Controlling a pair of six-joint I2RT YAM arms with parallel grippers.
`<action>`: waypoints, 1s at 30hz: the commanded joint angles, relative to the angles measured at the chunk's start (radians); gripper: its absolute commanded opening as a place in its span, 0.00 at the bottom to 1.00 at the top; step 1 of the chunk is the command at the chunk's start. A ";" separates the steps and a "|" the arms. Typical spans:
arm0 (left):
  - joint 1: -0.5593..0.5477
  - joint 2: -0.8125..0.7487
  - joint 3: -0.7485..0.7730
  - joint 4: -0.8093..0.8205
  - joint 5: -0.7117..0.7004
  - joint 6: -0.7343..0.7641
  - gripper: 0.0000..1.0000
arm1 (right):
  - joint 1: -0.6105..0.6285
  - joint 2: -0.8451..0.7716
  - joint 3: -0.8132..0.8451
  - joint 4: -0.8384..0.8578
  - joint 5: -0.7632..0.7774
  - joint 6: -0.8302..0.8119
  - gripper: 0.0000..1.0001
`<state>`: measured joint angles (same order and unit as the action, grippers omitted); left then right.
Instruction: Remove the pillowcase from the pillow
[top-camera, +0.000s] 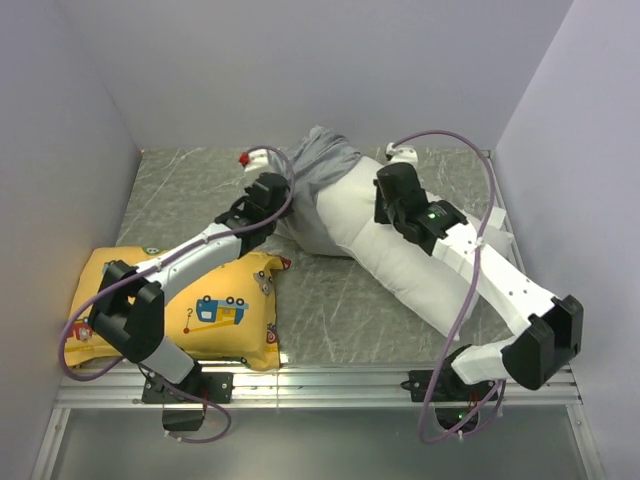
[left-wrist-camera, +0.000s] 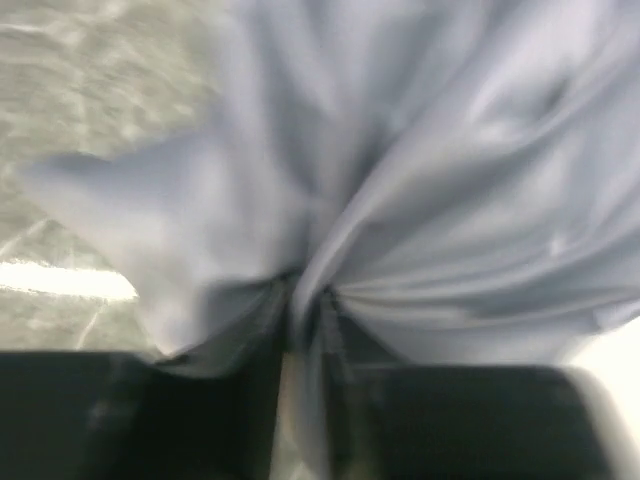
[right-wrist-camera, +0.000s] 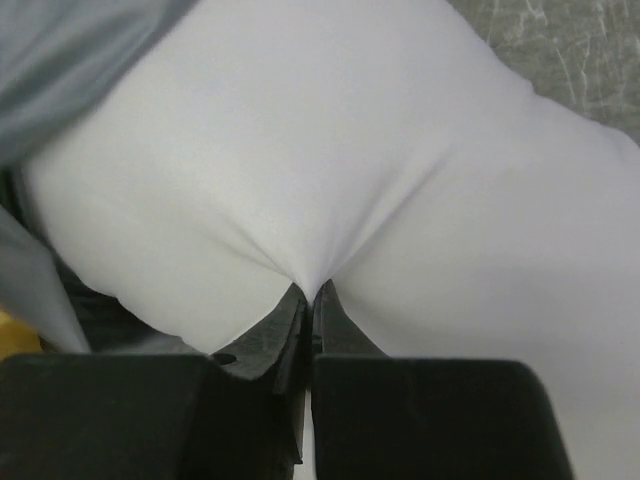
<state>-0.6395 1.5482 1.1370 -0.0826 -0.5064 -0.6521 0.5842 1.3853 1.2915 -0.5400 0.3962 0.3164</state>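
Observation:
The white pillow (top-camera: 400, 265) lies diagonally across the middle and right of the table. The grey pillowcase (top-camera: 322, 160) still covers its far end, bunched up near the back wall. My left gripper (top-camera: 282, 196) is shut on a fold of the pillowcase (left-wrist-camera: 400, 200); the grey cloth gathers into its jaws in the blurred left wrist view. My right gripper (top-camera: 382, 205) is shut on a pinch of the pillow (right-wrist-camera: 330, 150), its jaws pressed together on white fabric. The pillowcase's grey edge (right-wrist-camera: 70, 60) shows at the upper left of the right wrist view.
A yellow cartoon-vehicle print pillow (top-camera: 225, 310) lies at the front left under the left arm. Walls enclose the table on the left, back and right. A metal rail (top-camera: 320, 385) runs along the front edge. A white and red piece (top-camera: 250, 157) sits on my left arm's wrist.

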 joint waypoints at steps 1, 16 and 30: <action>0.118 -0.039 0.007 0.021 -0.069 -0.035 0.14 | -0.040 -0.140 -0.004 0.094 0.010 0.000 0.00; 0.416 0.066 0.087 -0.062 0.078 -0.127 0.00 | -0.162 -0.305 -0.073 0.071 -0.048 -0.010 0.00; 0.248 0.033 0.009 0.066 0.174 -0.096 0.00 | 0.093 -0.203 -0.049 0.143 -0.085 -0.124 0.80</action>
<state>-0.3775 1.6051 1.1484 -0.0677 -0.3359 -0.7605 0.5793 1.1793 1.1839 -0.4767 0.2626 0.2619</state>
